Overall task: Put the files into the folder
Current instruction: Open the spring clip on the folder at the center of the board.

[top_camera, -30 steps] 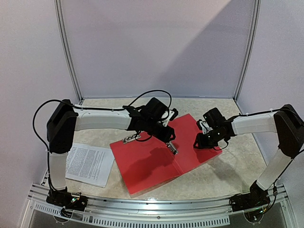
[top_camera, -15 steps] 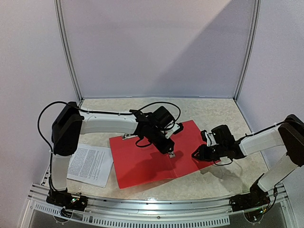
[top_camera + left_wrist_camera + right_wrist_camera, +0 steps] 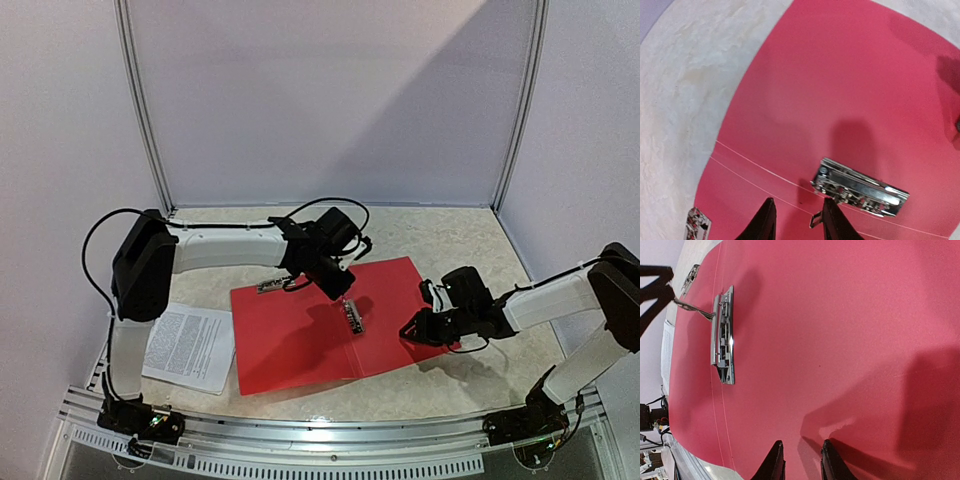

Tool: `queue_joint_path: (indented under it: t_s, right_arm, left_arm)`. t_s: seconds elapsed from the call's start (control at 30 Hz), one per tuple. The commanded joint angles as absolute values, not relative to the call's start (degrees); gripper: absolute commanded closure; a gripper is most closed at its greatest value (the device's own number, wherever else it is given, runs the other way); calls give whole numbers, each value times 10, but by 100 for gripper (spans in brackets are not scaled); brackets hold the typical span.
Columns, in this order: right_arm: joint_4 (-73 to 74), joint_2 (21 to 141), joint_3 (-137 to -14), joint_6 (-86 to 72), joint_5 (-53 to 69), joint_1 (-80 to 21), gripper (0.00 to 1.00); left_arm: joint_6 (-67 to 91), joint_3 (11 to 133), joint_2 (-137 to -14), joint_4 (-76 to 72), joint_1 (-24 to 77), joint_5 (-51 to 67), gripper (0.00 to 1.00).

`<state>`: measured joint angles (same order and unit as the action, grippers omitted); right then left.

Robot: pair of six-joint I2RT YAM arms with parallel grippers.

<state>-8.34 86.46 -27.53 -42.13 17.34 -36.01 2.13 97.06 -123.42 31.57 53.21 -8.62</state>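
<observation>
Folder (image 3: 300,335) covers are lying spread open under both arms. The left gripper (image 3: 799,202) is hovering with its jaws slightly parted and nothing clamped, beside the raised lever (image 3: 695,309) of the metal clip (image 3: 860,187), probably to work it open. The right gripper (image 3: 802,442), likewise parted and empty, is sitting low over the right cover, likely keeping it flat; contact is unclear. The folder is resting mid-table (image 3: 450,240), and the files (image 3: 190,347) are waiting toward the near left corner, print unreadable.

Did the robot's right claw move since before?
Yes. The right gripper came toward the metal front rail, away from the back wall, over the flat red plastic folder.
</observation>
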Motion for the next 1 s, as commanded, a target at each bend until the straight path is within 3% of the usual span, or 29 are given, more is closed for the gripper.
queue_joint_path:
  t_s: [0.0, 0.4, 0.63, 0.8, 0.97]
  right_arm:
    - [49, 880, -243, -424, 165, -368, 75]
    - [49, 810, -211, -433, 166, -369, 74]
    - [51, 792, -233, -402, 166, -369, 71]
    - [42, 798, -232, -396, 174, -369, 70]
    - [33, 815, -239, -394, 190, -369, 70]
  left_arm:
    - [11, 1002, -1276, 316, 491, -114, 68]
    - [49, 1097, -1329, 316, 480, -115, 67]
    - [-40, 941, -1155, 231, 522, 32, 60]
    - [-150, 866, -1106, 250, 594, 30, 59]
    - [-200, 882, -1138, 290, 625, -18, 59]
